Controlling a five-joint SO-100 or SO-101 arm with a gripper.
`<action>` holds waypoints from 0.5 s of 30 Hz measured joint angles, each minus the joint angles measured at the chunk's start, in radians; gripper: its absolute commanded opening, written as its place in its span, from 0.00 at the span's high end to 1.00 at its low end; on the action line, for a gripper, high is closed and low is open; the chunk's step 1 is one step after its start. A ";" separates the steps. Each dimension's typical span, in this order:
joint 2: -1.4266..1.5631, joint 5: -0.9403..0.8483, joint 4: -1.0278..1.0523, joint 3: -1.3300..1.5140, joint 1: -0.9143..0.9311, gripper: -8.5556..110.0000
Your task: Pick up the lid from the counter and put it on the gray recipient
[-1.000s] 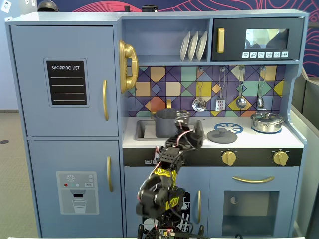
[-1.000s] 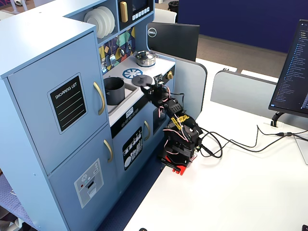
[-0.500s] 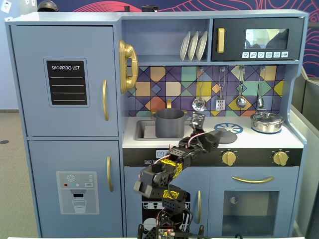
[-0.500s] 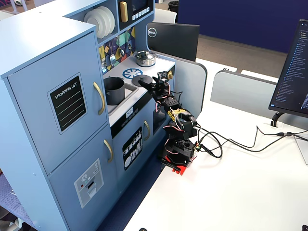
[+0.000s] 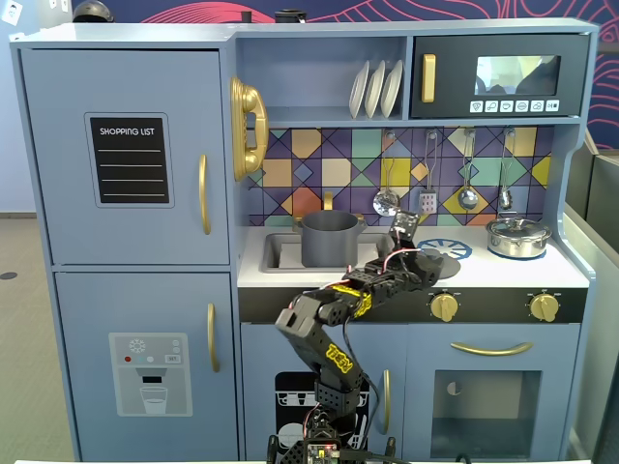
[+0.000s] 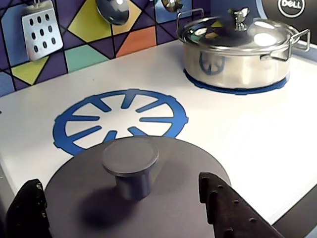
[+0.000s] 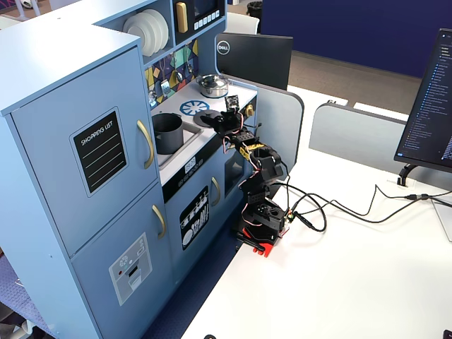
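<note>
The dark gray lid (image 6: pixel 163 198) with its round knob (image 6: pixel 130 157) lies flat on the white counter, overlapping the near rim of a blue burner ring (image 6: pixel 119 121). My gripper (image 6: pixel 119 183) is open, one black finger on each side of the knob, not touching it. In the fixed views the lid (image 5: pixel 443 263) (image 7: pixel 205 117) lies right of the gray pot (image 5: pixel 329 238) (image 7: pixel 167 133), which stands open in the sink. The gripper (image 5: pixel 414 253) (image 7: pixel 223 121) hangs over the lid's middle.
A shiny steel pot with its lid (image 6: pixel 235 49) (image 5: pixel 518 237) stands on the far right burner. Utensils (image 5: pixel 426 198) hang on the tiled back wall. The oven knobs (image 5: pixel 444 306) are just below the counter's front edge. A monitor (image 7: pixel 254 60) stands beside the kitchen.
</note>
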 measured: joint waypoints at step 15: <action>-0.249 0.000 -0.071 -0.149 -0.031 0.68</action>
